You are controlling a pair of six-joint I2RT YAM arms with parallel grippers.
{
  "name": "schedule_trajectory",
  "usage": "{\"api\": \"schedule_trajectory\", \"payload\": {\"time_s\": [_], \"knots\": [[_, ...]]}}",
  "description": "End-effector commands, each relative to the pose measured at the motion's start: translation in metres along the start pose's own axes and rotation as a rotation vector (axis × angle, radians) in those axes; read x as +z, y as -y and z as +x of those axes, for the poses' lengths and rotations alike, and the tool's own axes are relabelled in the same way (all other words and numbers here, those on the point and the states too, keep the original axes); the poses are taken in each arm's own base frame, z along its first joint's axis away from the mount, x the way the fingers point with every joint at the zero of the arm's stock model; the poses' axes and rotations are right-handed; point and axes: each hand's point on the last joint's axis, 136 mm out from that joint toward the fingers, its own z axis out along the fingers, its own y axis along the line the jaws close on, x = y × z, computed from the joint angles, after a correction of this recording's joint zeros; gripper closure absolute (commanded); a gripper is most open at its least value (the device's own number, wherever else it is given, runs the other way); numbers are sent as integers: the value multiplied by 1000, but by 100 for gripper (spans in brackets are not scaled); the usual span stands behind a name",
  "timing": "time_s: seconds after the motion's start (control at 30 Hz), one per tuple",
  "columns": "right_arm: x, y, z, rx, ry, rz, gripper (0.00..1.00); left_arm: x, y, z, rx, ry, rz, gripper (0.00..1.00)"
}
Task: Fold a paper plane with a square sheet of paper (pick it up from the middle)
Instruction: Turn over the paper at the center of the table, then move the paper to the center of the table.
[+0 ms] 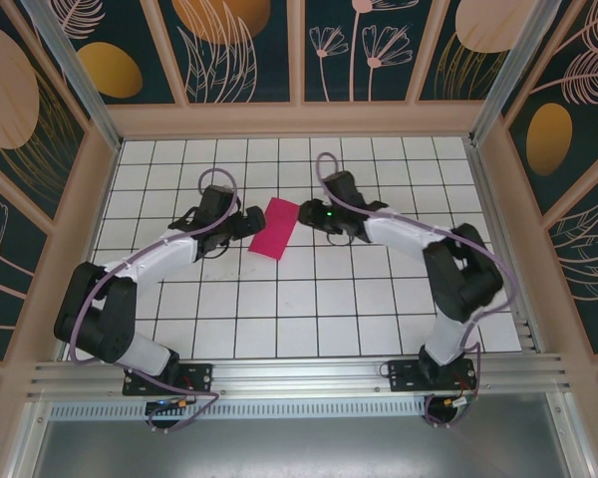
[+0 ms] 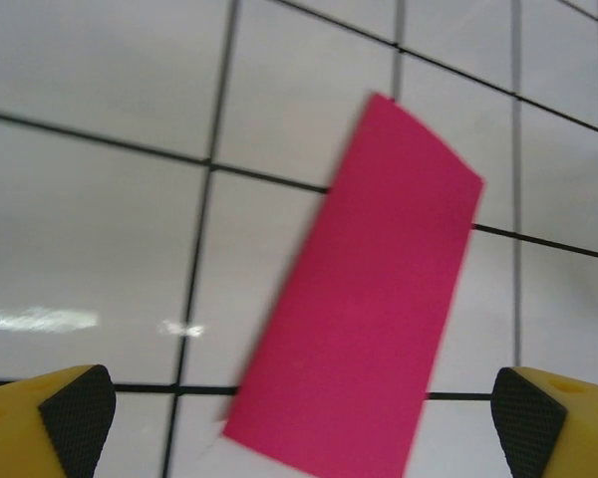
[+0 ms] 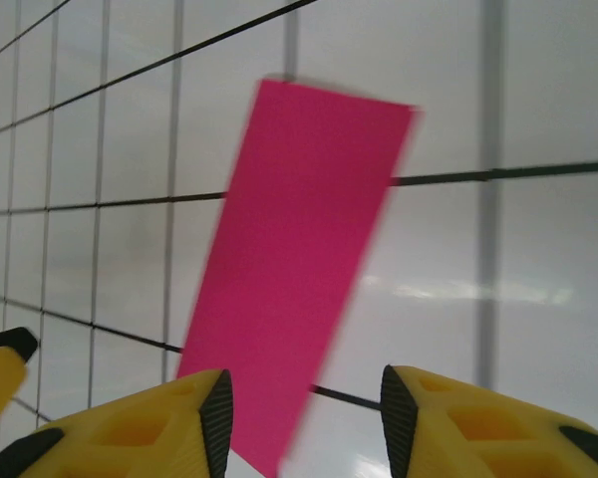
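Left jaws spread wide, gripping nothing, just left of the paper (image 1: 274,228) (a narrow magenta rectangle). It lies on the tiled surface (image 1: 329,299) between both arms. Right jaws half open and closing, just right of it.

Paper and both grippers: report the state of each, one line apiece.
sheet of paper: a narrow rectangle, apparently folded in half, lying on the table, ungripped.
left gripper: open, empty, beside the paper.
right gripper: half open, closing, empty, beside the paper.
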Motion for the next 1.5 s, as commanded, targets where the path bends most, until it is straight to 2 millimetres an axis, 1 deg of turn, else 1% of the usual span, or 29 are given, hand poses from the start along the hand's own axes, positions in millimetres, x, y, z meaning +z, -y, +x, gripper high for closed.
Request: {"api": "schedule_trajectory", "payload": {"time_s": [0.0, 0.1, 0.2, 0.3, 0.37, 0.47, 0.53, 0.6, 0.67, 0.73, 0.87, 0.93, 1.0, 1.07, 1.13, 1.2, 1.23, 1.33, 1.4, 1.47], "knots": [[31, -33, 3, -48, -56, -72, 57, -9, -17, -11, -127, 54, 15, 2], [63, -49, 11, -70, -125, -98, 61, -15, -36, -10, -166, 83, -32, 1], [90, -58, 19, -101, -184, -98, 62, -20, -43, -10, -176, 107, -51, 1], [109, -62, 28, -121, -231, -90, 62, -22, -46, -10, -183, 114, -55, 1], [119, -60, 37, -132, -263, -87, 62, -22, -47, -9, -187, 112, -57, 2], [129, -50, 52, -156, -317, -68, 62, -22, -47, -9, -190, 113, -57, 2], [132, -46, 63, -184, -356, -63, 62, -22, -46, -11, -191, 120, -55, 2], [130, -36, 73, -221, -391, -41, 61, -21, -45, -12, -188, 122, -55, 2], [125, -24, 84, -268, -424, -20, 61, -22, -44, -13, -182, 120, -50, 1], [115, -12, 96, -336, -461, -6, 62, -21, -43, -13, -173, 117, -46, 1], [84, 6, 115, -483, -517, -12, 61, -19, -36, -10, -154, 97, -14, 2], [69, 6, 121, -538, -526, -35, 61, -18, -29, -9, -138, 84, 27, 3], [56, 0, 120, -561, -520, -58, 59, -16, -21, -7, -129, 70, 74, 5], [47, -11, 110, -541, -479, -73, 57, -15, -13, -5, -118, 54, 115, 7], [37, -26, 96, -482, -418, -99, 56, -15, -4, -4, -112, 39, 164, 9], [20, -36, 81, -404, -343, -119, 50, -16, 11, -1, -101, 13, 248, 13], [13, -36, 74, -361, -305, -108, 46, -17, 18, 2, -100, -2, 286, 14], [-8, -17, 56, -187, -216, -65, 41, -18, 39, 10, -93, -45, 394, 24], [-21, 3, 50, -81, -161, -32, 37, -17, 52, 17, -83, -76, 438, 31], [-33, 25, 49, 27, -127, -12, 34, -15, 69, 26, -62, -108, 485, 38]]}}
